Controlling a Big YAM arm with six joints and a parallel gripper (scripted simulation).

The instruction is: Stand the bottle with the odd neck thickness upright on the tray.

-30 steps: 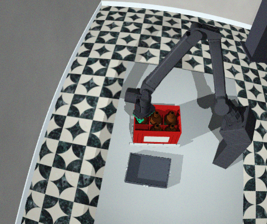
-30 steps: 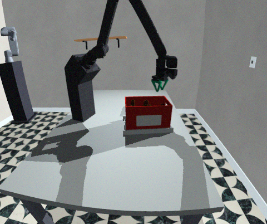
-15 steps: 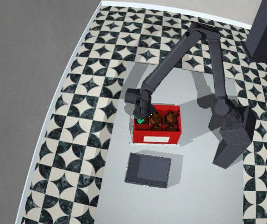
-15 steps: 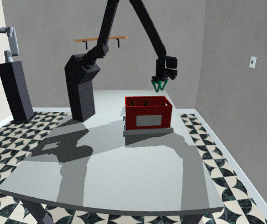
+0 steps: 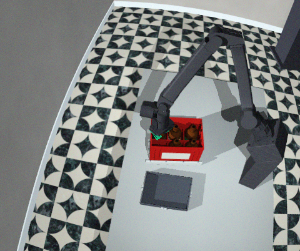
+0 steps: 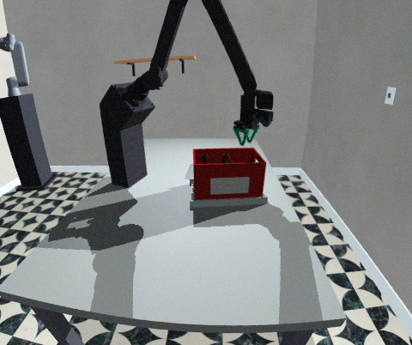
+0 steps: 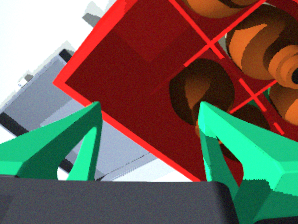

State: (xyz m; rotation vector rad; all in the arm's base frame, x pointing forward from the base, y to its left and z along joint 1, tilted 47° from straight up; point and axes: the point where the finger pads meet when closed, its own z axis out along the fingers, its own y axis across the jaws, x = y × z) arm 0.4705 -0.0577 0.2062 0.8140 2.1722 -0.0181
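Currently, the gripper (image 5: 158, 136) (image 6: 246, 136) (image 7: 150, 111) hovers above the crate (image 5: 175, 153) (image 6: 230, 181) (image 7: 125, 65), fingers spread, nothing between them. Brown bottles (image 5: 192, 132) (image 6: 226, 158) (image 7: 250, 47) stand in the crate. From above, the tray (image 5: 173, 191) (image 7: 107, 135) lies at the crate's six o'clock.

Open air between gripper (image 5: 157, 136) (image 6: 246, 136) (image 7: 150, 106) and crate (image 5: 177, 153) (image 6: 229, 182) (image 7: 112, 117); crate wall between bottles and tray (image 5: 174, 190) (image 7: 37, 102)

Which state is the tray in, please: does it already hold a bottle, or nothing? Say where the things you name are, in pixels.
Empty: the top view shows only bare floor inside the tray (image 5: 173, 188) (image 7: 37, 95), and no bottle stands there.
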